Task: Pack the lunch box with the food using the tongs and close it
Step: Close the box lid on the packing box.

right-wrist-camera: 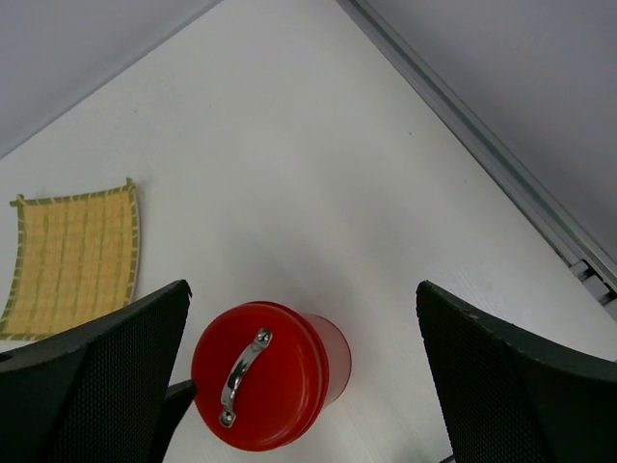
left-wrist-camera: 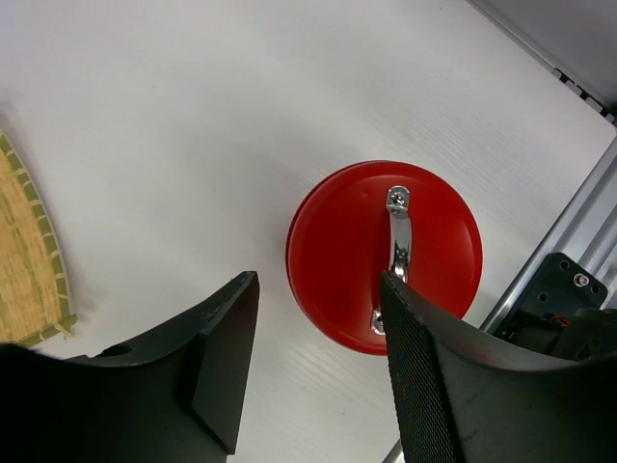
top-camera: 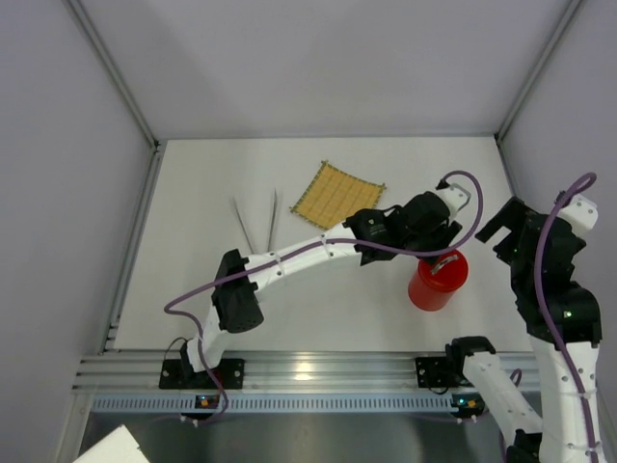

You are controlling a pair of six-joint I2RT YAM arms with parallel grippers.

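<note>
Lunch box (top-camera: 438, 282) stands upright on the white table (top-camera: 289, 309), lower right of centre in the top view, with its red lid (left-wrist-camera: 384, 256) on. One curved metal handle (left-wrist-camera: 399, 236) is screwed across the lid. What is inside cannot be seen.

The left arm reaches from its base at the bottom left in a long arc across the table to the right, its wrist bent down over the lunch box. The left gripper (left-wrist-camera: 318, 289) hangs above the lid with its jaws apart and nothing between them. In its wrist view the right finger overlaps the lid's edge; whether it touches cannot be told.

The right arm rises folded at the right edge of the frame. The right gripper (right-wrist-camera: 301, 289) is spread wide and empty, looking down on the lunch box from well above.

One pair of tongs (top-camera: 244, 224) lies flat on the table, upper left of centre, its two arms opening in a narrow V toward the top of the frame. No gripper touches it. One yellow woven mat (top-camera: 337, 194) lies just right of the tongs, turned like a diamond.
</note>
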